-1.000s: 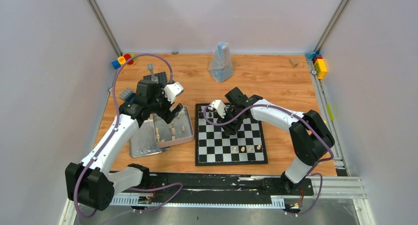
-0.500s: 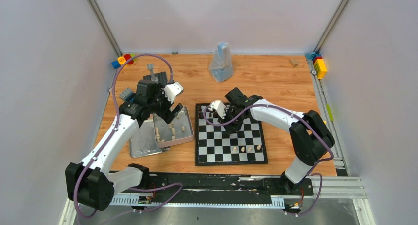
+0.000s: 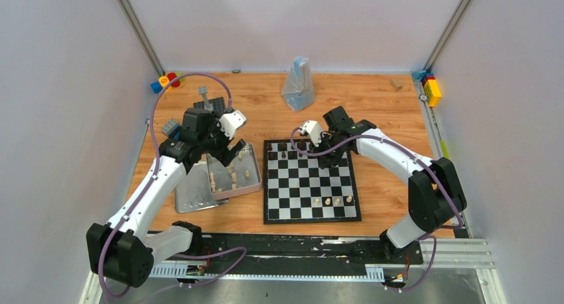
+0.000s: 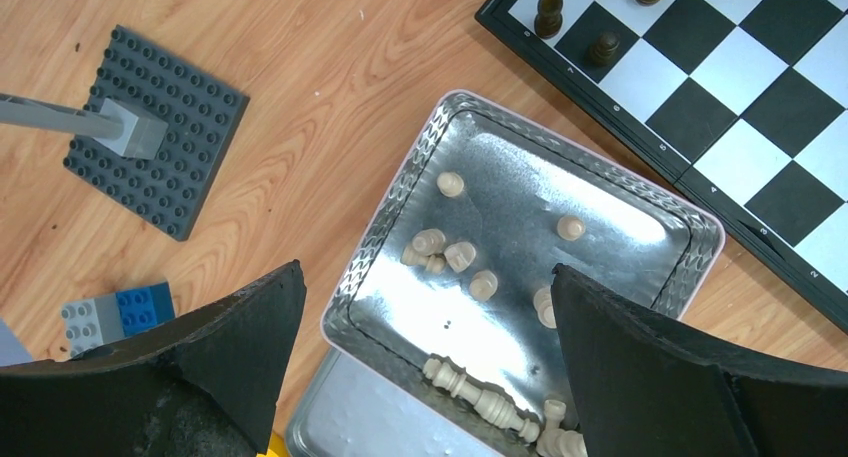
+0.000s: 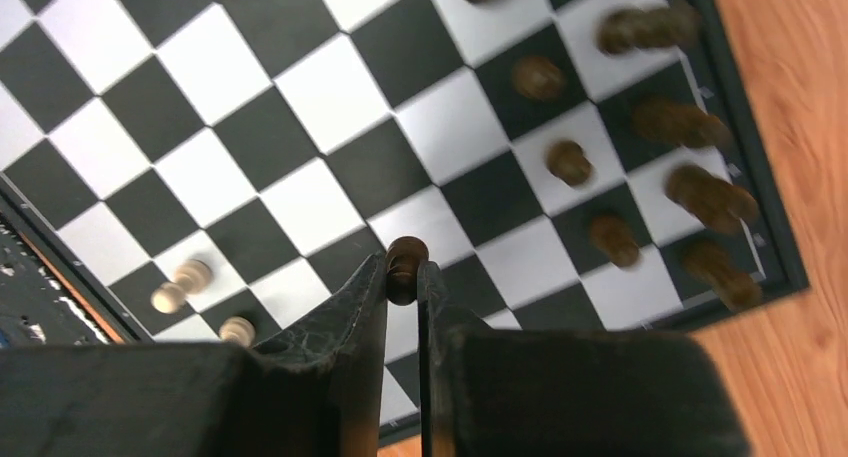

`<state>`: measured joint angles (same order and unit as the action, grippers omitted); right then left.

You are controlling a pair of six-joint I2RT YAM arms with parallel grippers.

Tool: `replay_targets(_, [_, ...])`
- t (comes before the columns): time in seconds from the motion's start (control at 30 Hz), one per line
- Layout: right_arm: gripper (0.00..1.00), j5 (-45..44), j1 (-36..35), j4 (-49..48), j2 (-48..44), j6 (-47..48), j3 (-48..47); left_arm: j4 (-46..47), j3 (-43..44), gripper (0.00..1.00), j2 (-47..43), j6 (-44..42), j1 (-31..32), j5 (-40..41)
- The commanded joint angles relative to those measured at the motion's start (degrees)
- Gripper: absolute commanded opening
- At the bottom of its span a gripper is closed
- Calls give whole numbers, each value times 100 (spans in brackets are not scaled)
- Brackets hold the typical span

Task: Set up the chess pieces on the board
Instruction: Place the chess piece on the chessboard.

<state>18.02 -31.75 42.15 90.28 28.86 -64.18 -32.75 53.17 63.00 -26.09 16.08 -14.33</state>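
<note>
The board (image 3: 302,191) lies at the table's middle. Several dark chess pieces (image 3: 282,155) stand along its far edge, blurred in the right wrist view (image 5: 570,162). Four cream pieces (image 3: 332,201) stand near its front edge. My right gripper (image 3: 330,161) hangs over the board's far right part, shut on a small dark piece (image 5: 405,262) held between its fingertips above the squares (image 5: 300,97). My left gripper (image 4: 425,269) is open wide above a silver tin (image 4: 395,192). Several cream pieces (image 4: 450,252) lie loose in it, nothing between the fingers.
A flat silver lid (image 3: 193,194) lies under the tin's near corner. A dark grey studded plate (image 4: 150,127) with a grey post sits behind the tin. A clear plastic bag (image 3: 297,84) stands behind the board. Coloured bricks (image 3: 432,90) sit at the back corners.
My right gripper has shut on a dark piece and carried it from the board's middle toward its far right side. The left arm has hardly moved.
</note>
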Motion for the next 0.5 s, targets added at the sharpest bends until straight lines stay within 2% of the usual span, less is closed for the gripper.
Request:
replay_targets(0.0, [0, -130, 464, 127, -277, 133, -182, 173, -30, 100, -129, 35, -30, 54])
replay_targets(0.47, [2, -302, 1458, 88, 360, 65, -542, 182, -52, 100, -108, 16, -26, 110])
